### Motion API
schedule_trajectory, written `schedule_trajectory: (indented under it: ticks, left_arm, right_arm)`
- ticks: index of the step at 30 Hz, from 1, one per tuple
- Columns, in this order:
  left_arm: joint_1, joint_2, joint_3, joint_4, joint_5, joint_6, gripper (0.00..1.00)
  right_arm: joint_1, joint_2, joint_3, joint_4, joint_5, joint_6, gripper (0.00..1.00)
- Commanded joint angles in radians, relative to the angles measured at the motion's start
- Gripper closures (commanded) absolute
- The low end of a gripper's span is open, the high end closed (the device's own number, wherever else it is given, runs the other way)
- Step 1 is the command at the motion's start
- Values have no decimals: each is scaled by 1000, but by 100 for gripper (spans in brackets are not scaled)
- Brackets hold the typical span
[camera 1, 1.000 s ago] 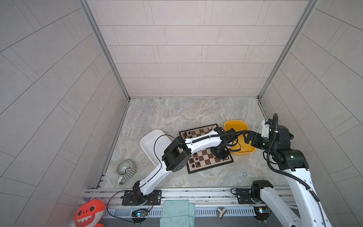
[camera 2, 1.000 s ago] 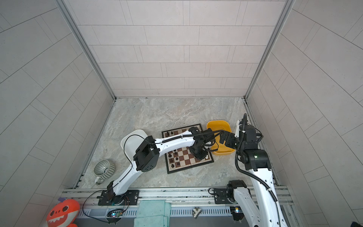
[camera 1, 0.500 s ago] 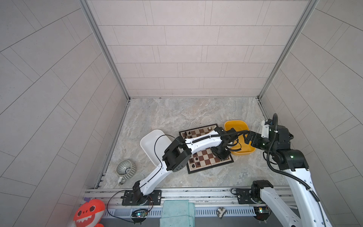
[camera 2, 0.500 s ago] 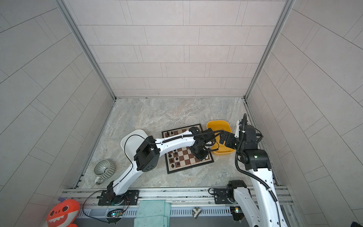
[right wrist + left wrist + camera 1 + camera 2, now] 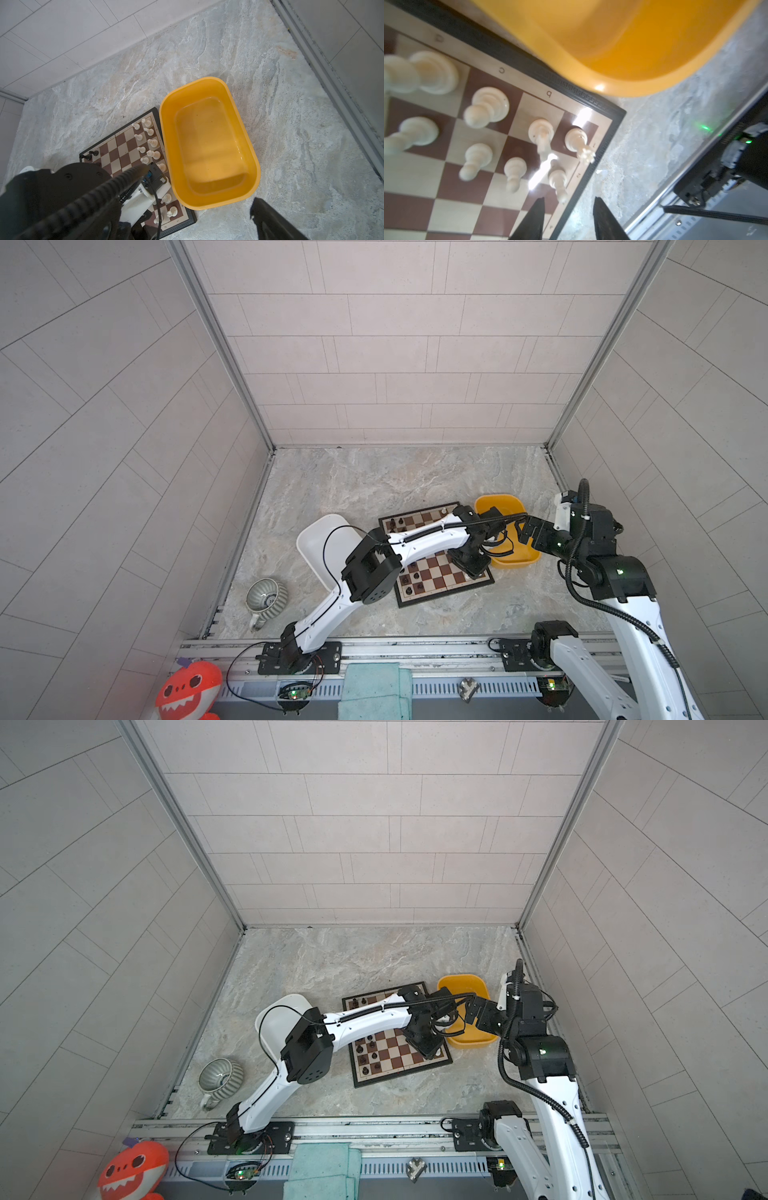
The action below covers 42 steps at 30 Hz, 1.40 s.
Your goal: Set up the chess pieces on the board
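Observation:
The board (image 5: 440,583) (image 5: 395,1060) lies on the marble floor between two tubs. Several white chess pieces (image 5: 152,142) line its edge beside the yellow tub, and black ones (image 5: 409,589) stand along the opposite side. My left gripper (image 5: 473,570) (image 5: 568,200) hangs over the board's near right corner, open, with nothing between its fingers. A white pawn (image 5: 557,182) stands on its square just ahead of the fingertips. My right gripper (image 5: 524,531) hovers over the yellow tub, open and empty. Only one of its fingers (image 5: 270,220) shows in the right wrist view.
The yellow tub (image 5: 509,562) (image 5: 255,166) sits empty against the board's right edge. A white tub (image 5: 320,539) stands left of the board. A grey ribbed mug (image 5: 266,597) lies near the left wall. A red plush toy (image 5: 187,689) and a teal cloth (image 5: 374,689) sit by the front rail.
My left gripper's jaws have spread apart over the board's near right corner. Both arms have hardly moved.

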Motion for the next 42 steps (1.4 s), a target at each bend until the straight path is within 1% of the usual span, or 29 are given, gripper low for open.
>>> schedule_trajectory:
  ticks: [1,4,6,7,8,9,10,11,12,13,15,16,18,19,20,22,24,26,27,28,29,30,32,33,35,37,40,41,42]
  left_arm:
    - [50,-223,16,-5,28,-22,53]
    - [140,-383,-64,34,57,-59,52]
    - [224,-510,-168,97,103,-102,50]
    - [276,-574,-236,148,124,-134,47]
    - [335,-663,-296,205,133,-166,39]
    - [386,-723,-383,268,130,-192,28]
    - [445,-809,-476,353,100,-222,11]
    - [503,-879,-548,424,73,-248,0]
    - [570,-956,-629,478,27,-261,0]
    - [630,-1026,-703,521,-53,-256,0]
    - [698,-1145,-846,595,-274,-216,0]
    - [715,-1209,-932,662,-401,-164,0]
    - [719,-1308,-1128,831,-654,-55,0]
    - [724,-1347,-1224,905,-824,-38,0]
    - [736,-1370,-1312,1016,-915,13,0]
    - [777,-1389,-1449,1146,-972,62,0]
    - [832,-1374,-1537,1232,-927,101,0]
    - [875,-1300,-1603,1321,-895,128,0]
    - [880,-1267,-1620,1360,-889,141,0]
    - [880,-1219,-1646,1428,-893,171,0]
    - [886,-1175,-1664,1482,-925,171,0]
    - [900,-1136,-1688,1553,-923,170,0]
    - [929,-1069,-1748,1752,-861,176,0]
    - [937,-1034,-1760,1802,-845,204,0]
    - [960,-986,-1765,1848,-812,210,0]
    - [995,-956,-1783,1882,-762,182,0]
    - [1008,-919,-1787,1916,-697,193,0]
    - [1011,-903,-1791,1935,-684,194,0]
    - [1012,-885,-1795,1943,-676,189,0]
  right_arm:
    - [5,-1,70,-22,28,16,1]
    - [5,10,113,-17,34,29,1]
    - [5,23,117,11,29,33,1]
    - [5,32,109,35,24,36,1]
    - [5,41,93,66,36,39,1]
    - [4,47,71,101,52,52,1]
    - [4,55,45,144,75,66,1]
    - [6,61,22,192,102,67,1]
    - [6,66,-16,264,146,59,1]
    - [6,72,-70,336,193,54,1]
    - [7,76,-230,605,210,-51,1]
    - [7,80,-313,725,246,-78,1]
    - [4,94,-461,925,323,-119,1]
    - [3,105,-540,1056,338,-174,1]
    - [2,129,-613,1184,346,-211,1]
    - [-2,167,-691,1334,391,-232,1]
    - [-9,212,-728,1413,395,-246,1]
    - [-16,273,-733,1467,367,-248,1]
    - [-16,302,-731,1481,361,-249,1]
    - [-17,338,-728,1492,367,-246,1]
    - [-16,368,-732,1519,379,-218,1]
    - [-16,395,-746,1563,372,-222,1]
    - [-16,448,-776,1651,364,-237,1]
    - [-16,482,-785,1704,384,-232,1]
    - [-17,546,-798,1836,369,-266,1]
    - [-17,619,-796,1925,333,-322,1]
    - [-13,761,-784,2020,304,-330,1]
    - [-12,830,-785,2117,290,-357,1]
    - [-12,911,-796,2259,287,-361,1]
